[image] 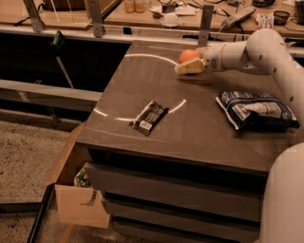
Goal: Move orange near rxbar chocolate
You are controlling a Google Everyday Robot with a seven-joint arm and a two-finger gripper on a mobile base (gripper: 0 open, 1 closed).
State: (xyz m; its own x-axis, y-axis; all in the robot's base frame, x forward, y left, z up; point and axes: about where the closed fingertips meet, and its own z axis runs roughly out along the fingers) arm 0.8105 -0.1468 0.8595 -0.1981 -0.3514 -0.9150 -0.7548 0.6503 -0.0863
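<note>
Dark grey cabinet (204,130) with drawers (180,192), curved light streaks on top. Speckled floor (23,156) left, open cardboard box (80,209) beside. Cluttered wooden workbench (118,14) behind, metal posts (97,16). Gripper (191,66) over far edge.

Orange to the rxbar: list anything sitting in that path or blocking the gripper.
Nothing visible does. The gripper is right beside the orange at the far side of the table, and only tabletop lies between the orange and the rxbar. The bag sits off to the side, outside that path.
</note>
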